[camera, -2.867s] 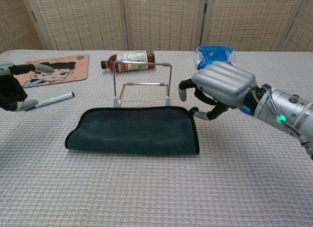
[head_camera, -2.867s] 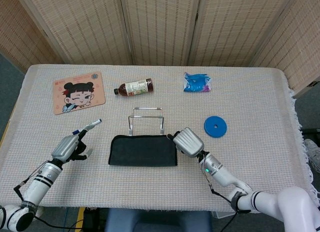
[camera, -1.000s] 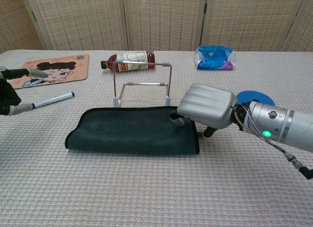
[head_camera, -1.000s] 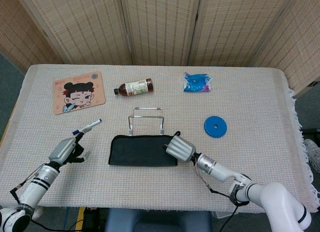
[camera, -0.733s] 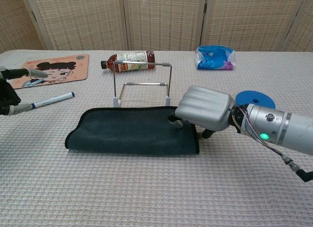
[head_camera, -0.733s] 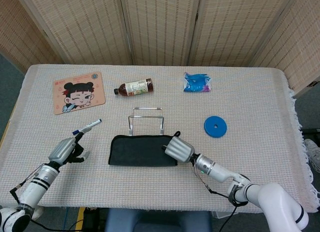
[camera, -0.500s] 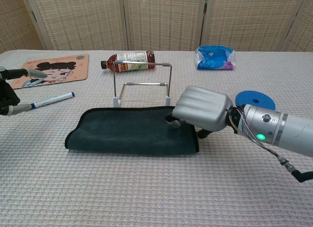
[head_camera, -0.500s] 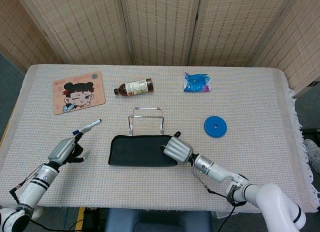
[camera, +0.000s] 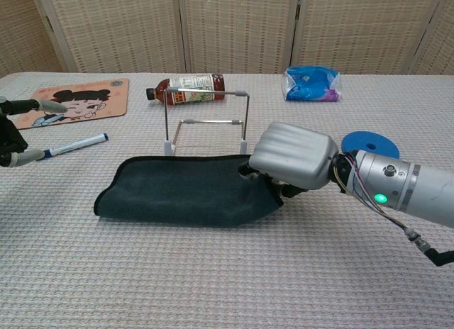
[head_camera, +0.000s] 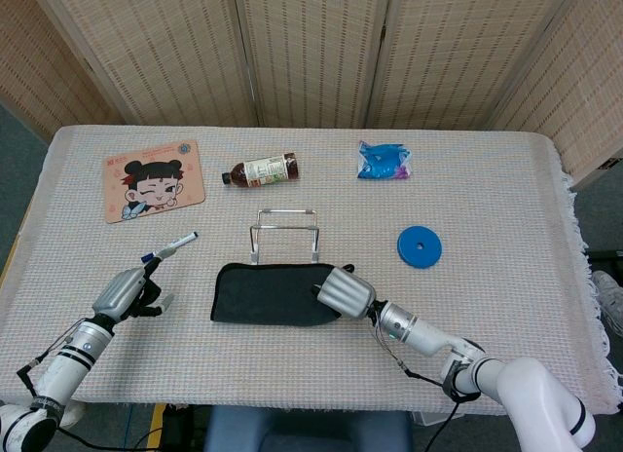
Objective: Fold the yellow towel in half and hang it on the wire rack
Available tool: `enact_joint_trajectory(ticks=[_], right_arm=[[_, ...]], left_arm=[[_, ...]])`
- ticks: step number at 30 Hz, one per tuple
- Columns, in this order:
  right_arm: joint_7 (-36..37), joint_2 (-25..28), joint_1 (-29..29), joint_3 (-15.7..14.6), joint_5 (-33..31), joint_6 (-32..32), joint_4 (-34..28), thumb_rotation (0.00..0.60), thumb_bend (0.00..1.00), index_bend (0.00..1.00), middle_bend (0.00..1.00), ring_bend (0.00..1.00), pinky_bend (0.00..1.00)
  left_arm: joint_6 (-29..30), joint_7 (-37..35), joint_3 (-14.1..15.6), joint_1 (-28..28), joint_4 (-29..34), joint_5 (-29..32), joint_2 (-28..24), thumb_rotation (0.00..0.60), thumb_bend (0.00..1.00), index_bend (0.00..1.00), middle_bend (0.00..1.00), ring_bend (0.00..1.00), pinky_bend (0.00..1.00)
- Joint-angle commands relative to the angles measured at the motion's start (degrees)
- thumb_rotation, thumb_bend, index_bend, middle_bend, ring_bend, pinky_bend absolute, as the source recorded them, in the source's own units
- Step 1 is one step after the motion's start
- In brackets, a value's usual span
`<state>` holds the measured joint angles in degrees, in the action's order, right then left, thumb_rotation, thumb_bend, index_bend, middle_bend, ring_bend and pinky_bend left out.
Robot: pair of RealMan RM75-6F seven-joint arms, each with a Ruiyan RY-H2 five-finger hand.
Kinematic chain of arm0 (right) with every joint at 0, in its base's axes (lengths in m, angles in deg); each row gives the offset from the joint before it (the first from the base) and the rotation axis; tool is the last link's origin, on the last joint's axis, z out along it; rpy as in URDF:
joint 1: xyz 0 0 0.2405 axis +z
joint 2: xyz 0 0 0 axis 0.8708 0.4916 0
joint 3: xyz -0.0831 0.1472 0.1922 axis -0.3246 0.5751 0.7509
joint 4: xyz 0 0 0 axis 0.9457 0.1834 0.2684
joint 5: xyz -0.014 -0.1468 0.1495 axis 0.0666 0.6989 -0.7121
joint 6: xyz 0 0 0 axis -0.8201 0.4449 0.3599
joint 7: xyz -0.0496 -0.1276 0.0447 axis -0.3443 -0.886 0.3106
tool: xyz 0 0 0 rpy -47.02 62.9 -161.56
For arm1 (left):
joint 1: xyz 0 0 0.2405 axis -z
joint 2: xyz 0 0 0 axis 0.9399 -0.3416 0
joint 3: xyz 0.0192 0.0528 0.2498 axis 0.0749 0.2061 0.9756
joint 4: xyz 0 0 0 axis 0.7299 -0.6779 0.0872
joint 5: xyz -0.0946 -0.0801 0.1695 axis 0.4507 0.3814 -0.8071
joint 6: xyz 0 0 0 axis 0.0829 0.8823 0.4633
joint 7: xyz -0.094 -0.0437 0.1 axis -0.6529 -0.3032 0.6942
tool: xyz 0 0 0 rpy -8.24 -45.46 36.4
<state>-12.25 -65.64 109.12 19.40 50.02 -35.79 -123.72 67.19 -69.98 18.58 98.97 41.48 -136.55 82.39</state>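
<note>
Your right hand (camera: 292,162) gripped the dark towel's (camera: 181,188) right end; a shallow pinch risked slipping before the wire rack (camera: 206,120).

Bench (head_camera: 506,306) covering: woven cloth, matt, coarse weave, fringed at the right edge. Towel (camera: 177,191): dark, soft napped cloth, matt, with a stitched hem. Wire rack (camera: 207,120): thin bright metal rod, smooth, slightly shiny. Right hand (camera: 291,157): silver-grey ribbed shell, smooth satin finish. Left hand (head_camera: 123,291): similar grey shell over black parts. Bottle (head_camera: 261,169): glossy clear plastic with paper label. Bag (head_camera: 384,161) near the far edge: shiny crinkled blue plastic film. Disc (head_camera: 420,245): smooth blue plastic. Mat (head_camera: 153,178): flat, matt printed surface.
</note>
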Motion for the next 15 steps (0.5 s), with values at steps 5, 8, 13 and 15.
enact_joint_trajectory(ticks=[5,8,13,15], right_arm=[[0.47,1.44,0.23,2.32,-0.19,-4.53,-3.53,0.6,0.62,0.66,0.9,0.98,1.0],[-0.37,3.47,0.61,4.08,-0.39,-6.74,-7.64,0.6,0.65,0.71,0.91,0.99,1.0],[-3.42,8.2,1.53,7.51,-1.03,-8.65,-17.52,0.6,0.66,0.74,0.91,0.99,1.0],[-5.33,10.31,1.92,9.05,-1.43,-8.83,-21.71,0.6,0.67,0.75,0.91,0.99,1.0]], left_arm=[[0.52,0.0,-0.34,-0.19,0.15,0.26,-0.48,0.6,0.47,0.06,0.98,0.84,0.98],[1.6,0.65,-0.38,-0.54,0.7,-0.18,-0.97,0.6,0.47,0.06,0.98,0.84,0.98],[4.39,3.94,0.02,-1.47,2.24,-1.51,-1.68,0.6,0.47,0.06,0.98,0.84,0.98],[5.12,4.82,0.14,-1.75,3.07,-1.81,-1.96,0.6,0.47,0.06,0.98,0.84,0.98]])
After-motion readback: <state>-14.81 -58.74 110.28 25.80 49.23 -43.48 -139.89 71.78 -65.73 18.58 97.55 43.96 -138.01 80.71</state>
